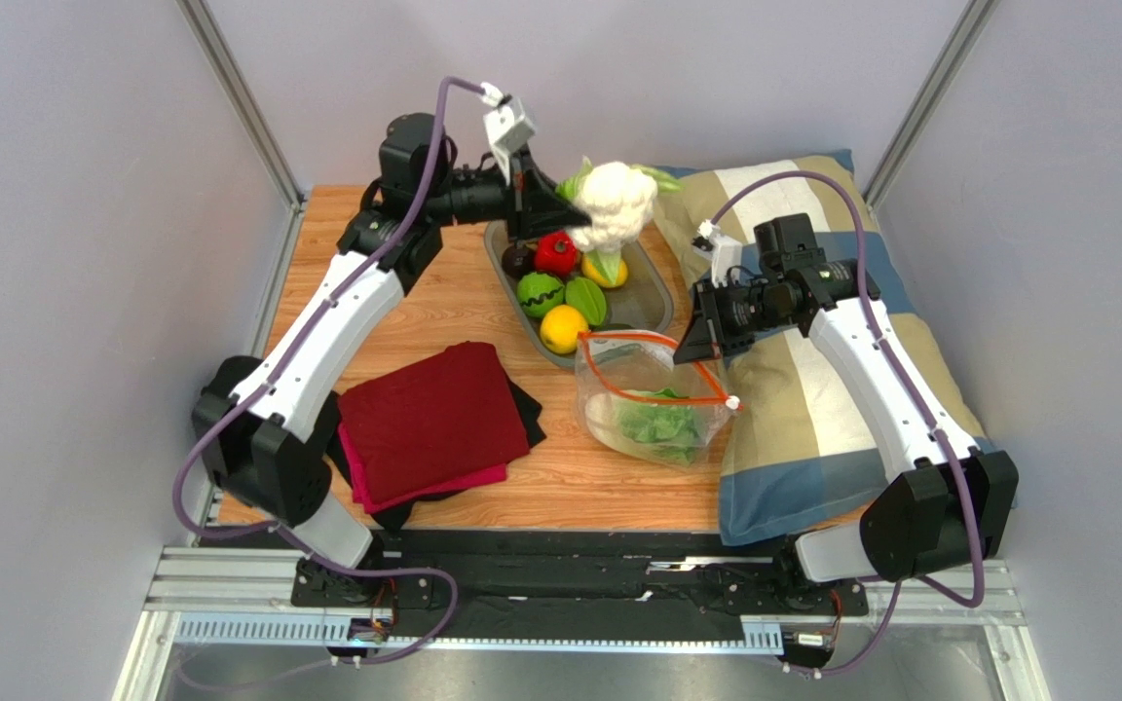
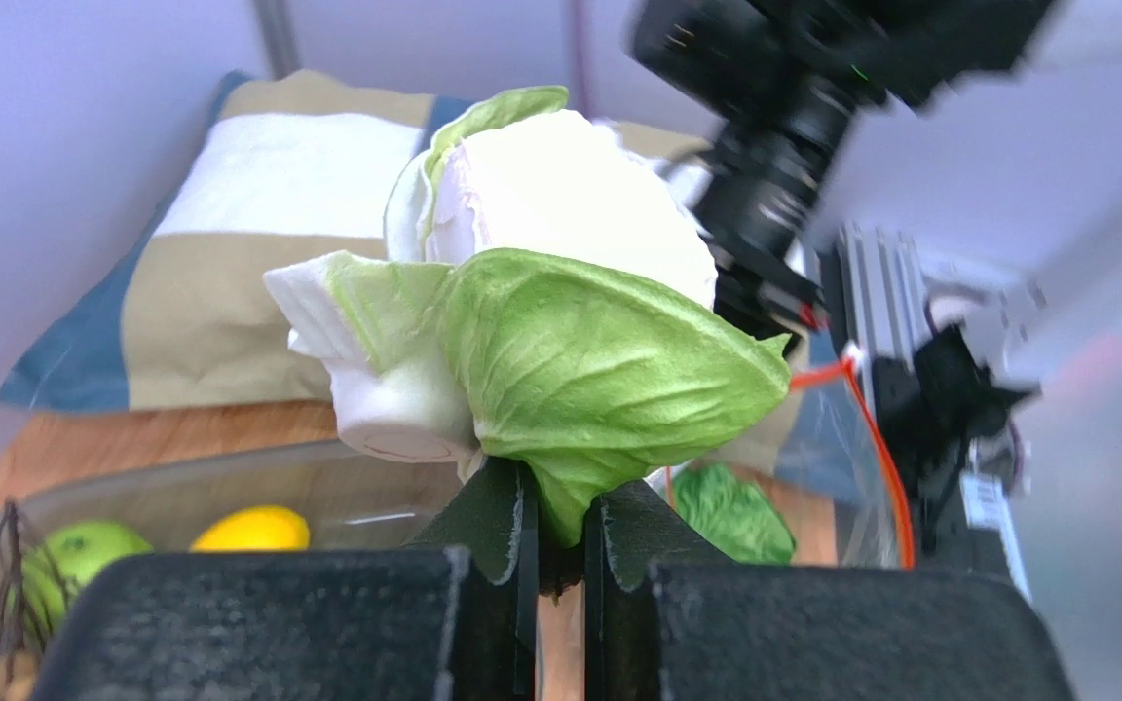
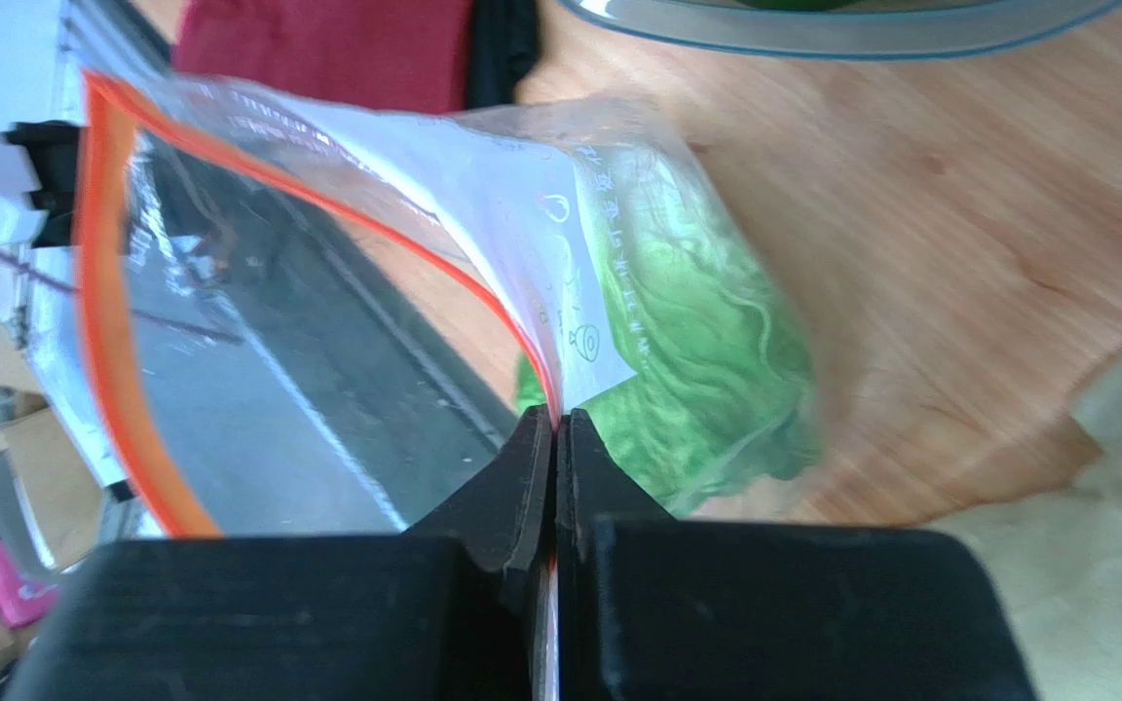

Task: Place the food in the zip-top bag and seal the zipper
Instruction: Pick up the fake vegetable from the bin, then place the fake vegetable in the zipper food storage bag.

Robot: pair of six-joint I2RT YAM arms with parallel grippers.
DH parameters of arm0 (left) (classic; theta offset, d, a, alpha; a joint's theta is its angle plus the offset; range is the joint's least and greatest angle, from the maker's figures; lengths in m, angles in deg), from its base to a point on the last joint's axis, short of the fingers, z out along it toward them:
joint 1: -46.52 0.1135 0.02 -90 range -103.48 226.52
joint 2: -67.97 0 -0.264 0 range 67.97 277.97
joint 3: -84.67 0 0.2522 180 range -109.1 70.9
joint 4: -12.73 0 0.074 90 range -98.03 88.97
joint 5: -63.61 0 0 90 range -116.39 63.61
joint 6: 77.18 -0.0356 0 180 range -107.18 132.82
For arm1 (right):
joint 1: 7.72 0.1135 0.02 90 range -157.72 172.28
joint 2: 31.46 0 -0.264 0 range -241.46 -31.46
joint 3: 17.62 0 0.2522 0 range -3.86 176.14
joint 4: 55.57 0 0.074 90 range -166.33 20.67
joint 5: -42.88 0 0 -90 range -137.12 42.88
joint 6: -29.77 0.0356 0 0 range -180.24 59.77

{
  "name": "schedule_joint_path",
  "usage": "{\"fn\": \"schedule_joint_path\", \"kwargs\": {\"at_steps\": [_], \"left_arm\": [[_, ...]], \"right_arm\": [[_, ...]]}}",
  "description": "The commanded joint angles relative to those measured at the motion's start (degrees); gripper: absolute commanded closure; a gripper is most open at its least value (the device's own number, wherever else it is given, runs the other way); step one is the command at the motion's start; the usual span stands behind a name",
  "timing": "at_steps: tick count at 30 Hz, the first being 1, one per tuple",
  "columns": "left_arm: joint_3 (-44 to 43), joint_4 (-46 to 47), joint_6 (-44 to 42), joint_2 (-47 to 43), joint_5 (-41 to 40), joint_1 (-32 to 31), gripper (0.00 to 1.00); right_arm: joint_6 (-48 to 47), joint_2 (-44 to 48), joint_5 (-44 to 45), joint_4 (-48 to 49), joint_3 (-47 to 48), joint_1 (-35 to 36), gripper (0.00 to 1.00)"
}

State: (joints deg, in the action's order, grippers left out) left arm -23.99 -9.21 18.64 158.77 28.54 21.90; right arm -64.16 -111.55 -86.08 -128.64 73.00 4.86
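My left gripper [image 1: 560,209] is shut on a green leaf of the white cauliflower [image 1: 614,202] and holds it in the air above the grey tray [image 1: 662,300]; in the left wrist view the cauliflower [image 2: 567,190] hangs over my fingers [image 2: 501,511]. My right gripper [image 1: 702,345] is shut on the rim of the clear zip-top bag [image 1: 655,397], holding its mouth open; the red-orange zipper [image 3: 102,292] rings the opening. The green cabbage [image 3: 699,351] lies inside the bag. The yellow fruit [image 1: 563,329] sits at the tray's near end.
The tray also holds a red pepper [image 1: 557,253], round green fruits [image 1: 539,295] and a dark fruit. Folded red and black cloths [image 1: 428,416] lie at the front left. A plaid pillow [image 1: 816,395] covers the table's right side. Grey walls enclose the cell.
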Motion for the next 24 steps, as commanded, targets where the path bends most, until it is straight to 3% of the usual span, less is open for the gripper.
{"fn": "schedule_joint_path", "kwargs": {"at_steps": [1,2,5,9,11,17,24], "left_arm": [[5.14,-9.87,-24.06,-5.7,12.12,-2.27,1.0],[6.03,-11.92,-32.11,-6.94,12.21,-3.66,1.0],[10.42,-16.6,-43.31,-12.04,11.08,-6.57,1.0],[14.99,-16.78,-49.32,-16.97,9.05,-9.64,1.0],[15.18,-16.78,-48.81,-18.29,9.05,-11.14,1.0],[15.35,-10.11,-33.97,-19.88,7.02,-17.82,1.0],[19.48,-5.78,-30.25,-14.71,-0.18,-21.7,1.0]], "right_arm": [[2.77,2.84,-9.19,1.57,0.31,0.25,1.0],[3.22,2.93,-9.73,1.39,0.13,0.34,1.0],[3.57,3.54,-11.22,1.56,-1.62,0.6,1.0],[6.73,3.98,-10.87,2.79,-3.64,0.6,1.0],[7.17,3.81,-10.17,3.23,-4.0,0.6,1.0],[8.4,2.05,-8.85,4.11,-3.39,0.6,1.0],[8.93,1.26,-9.91,4.55,-2.24,0.6,1.0]]}}
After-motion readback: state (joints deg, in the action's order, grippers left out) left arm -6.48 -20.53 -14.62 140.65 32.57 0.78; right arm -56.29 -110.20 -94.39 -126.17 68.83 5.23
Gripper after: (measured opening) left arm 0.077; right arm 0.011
